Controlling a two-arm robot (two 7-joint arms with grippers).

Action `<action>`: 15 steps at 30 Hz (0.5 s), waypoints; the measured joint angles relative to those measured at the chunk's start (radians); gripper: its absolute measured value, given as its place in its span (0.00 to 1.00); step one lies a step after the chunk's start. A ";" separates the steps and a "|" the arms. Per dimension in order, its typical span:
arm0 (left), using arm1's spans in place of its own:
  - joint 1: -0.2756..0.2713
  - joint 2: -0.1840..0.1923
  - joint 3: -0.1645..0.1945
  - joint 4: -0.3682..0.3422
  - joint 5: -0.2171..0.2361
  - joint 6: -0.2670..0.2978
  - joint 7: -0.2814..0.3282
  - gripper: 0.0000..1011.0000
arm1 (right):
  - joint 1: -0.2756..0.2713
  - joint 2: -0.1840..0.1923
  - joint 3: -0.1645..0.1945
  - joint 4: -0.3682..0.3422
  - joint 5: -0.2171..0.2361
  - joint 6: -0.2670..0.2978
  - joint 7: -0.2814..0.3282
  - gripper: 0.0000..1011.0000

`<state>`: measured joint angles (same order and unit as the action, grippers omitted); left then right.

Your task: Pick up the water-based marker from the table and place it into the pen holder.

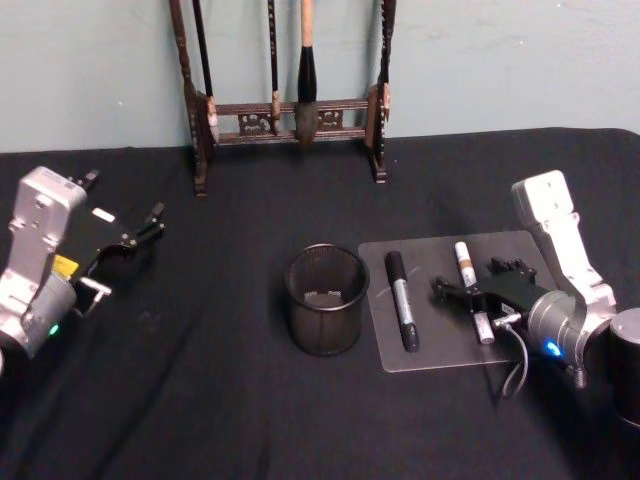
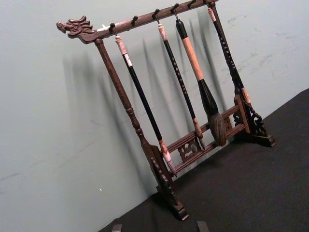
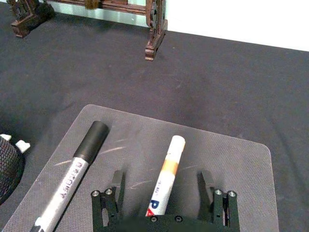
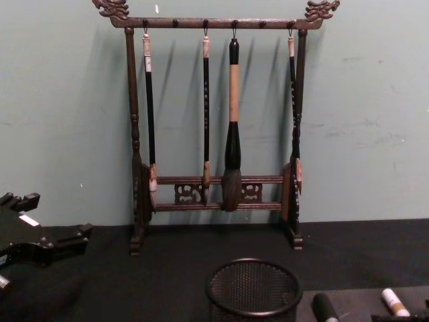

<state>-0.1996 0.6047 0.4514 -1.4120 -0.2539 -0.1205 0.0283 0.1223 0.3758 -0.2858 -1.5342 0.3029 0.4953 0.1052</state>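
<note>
The step in hand looks like the approach to the grasp: nothing is lifted yet, and the right claw (image 3: 161, 176) hangs low over the grey mat (image 1: 520, 250), its two fingers spread wide, one on each side of the white marker (image 1: 464, 262) without gripping it. That marker, white with an orange band, I take to be the one the task means, since the claw is lined up on it. It lies flat on the mat at about 3 o'clock from the pen holder (image 1: 327, 300). A black marker (image 1: 402, 300) lies between the two, near the mat's inner edge. In the head view the white marker's long axis runs roughly from 12 to 6 o'clock, leaning a touch toward 11 and 5. Its plain white end points away from the robot toward the brush rack (image 1: 290, 115) at the wall, and its other end is under the claw. The fingers sit crosswise to that axis, so the next move probably calls for a short drop and a squeeze across the barrel. Then comes a lift, a carry toward 9 o'clock, and a tilt so the marker goes end-first into the round mesh cup. The left claw (image 1: 130, 240) waits, fingers apart, over the table (image 1: 200, 400) well off at the cup's 9 o'clock.
</note>
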 joint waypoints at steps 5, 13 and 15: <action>0.000 0.000 0.000 0.000 0.000 0.000 0.000 0.99 | 0.000 0.000 0.000 0.000 0.001 0.000 0.000 0.99; 0.000 0.000 0.000 0.000 0.000 0.000 0.000 0.99 | -0.003 -0.009 0.010 0.004 -0.006 -0.001 0.012 0.99; 0.000 0.000 0.000 0.000 0.000 0.000 0.000 0.99 | -0.004 -0.013 0.014 0.007 -0.009 0.001 0.016 0.99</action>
<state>-0.1995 0.6047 0.4514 -1.4120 -0.2539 -0.1205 0.0283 0.1179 0.3627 -0.2716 -1.5277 0.2937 0.4960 0.1217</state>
